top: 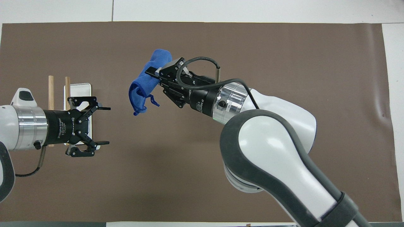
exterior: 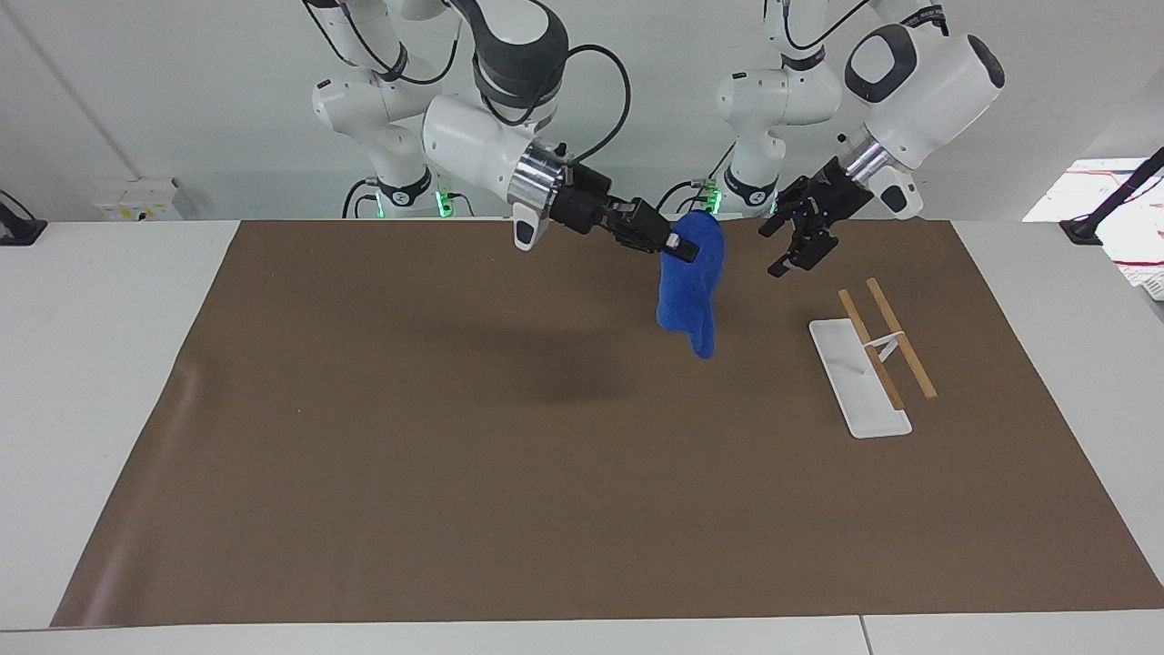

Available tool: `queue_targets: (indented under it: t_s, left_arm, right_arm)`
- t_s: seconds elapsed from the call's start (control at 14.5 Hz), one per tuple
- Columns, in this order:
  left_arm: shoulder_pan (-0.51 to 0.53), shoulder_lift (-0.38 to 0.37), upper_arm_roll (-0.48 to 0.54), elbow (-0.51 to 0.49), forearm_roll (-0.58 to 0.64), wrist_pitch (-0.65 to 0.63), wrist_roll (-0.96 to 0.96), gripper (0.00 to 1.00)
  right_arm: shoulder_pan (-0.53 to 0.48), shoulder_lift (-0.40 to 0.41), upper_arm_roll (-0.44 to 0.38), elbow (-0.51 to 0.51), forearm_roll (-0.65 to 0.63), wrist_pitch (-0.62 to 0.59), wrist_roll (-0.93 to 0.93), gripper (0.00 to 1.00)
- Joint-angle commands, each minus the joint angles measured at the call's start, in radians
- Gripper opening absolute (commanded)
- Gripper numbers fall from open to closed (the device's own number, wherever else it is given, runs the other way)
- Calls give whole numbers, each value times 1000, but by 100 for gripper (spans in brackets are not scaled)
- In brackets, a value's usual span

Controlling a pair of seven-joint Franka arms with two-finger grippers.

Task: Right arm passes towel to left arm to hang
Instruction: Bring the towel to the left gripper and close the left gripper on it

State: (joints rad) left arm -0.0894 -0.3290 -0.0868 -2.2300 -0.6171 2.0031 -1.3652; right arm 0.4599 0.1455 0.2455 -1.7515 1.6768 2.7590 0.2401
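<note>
Blue towel [exterior: 689, 291] hangs pinched in our right gripper [exterior: 677, 246]; we should guide our spread left gripper [exterior: 798, 238] around its lower end.

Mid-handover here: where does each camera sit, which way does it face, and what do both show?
Facing view: high across the table, looking at both robots; arms and bases show.
Overhead view: above the robots' end, looking steeply down; forearms and grippers show.
Shared: right gripper shut on the towel, open left gripper, the rack, brown mat.
</note>
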Motion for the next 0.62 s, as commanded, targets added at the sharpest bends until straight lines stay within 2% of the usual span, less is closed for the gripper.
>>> queue_targets:
  t_s: [0.0, 0.55]
  left_arm:
    - [-12, -47, -33, -62, -62, 78, -77, 100]
    - [-10, -45, -90, -99, -153, 203, -159, 100]
  right_arm:
    - [22, 36, 8, 40, 5, 41, -14, 0]
    - [60, 39, 8, 33, -26, 93, -64, 0]
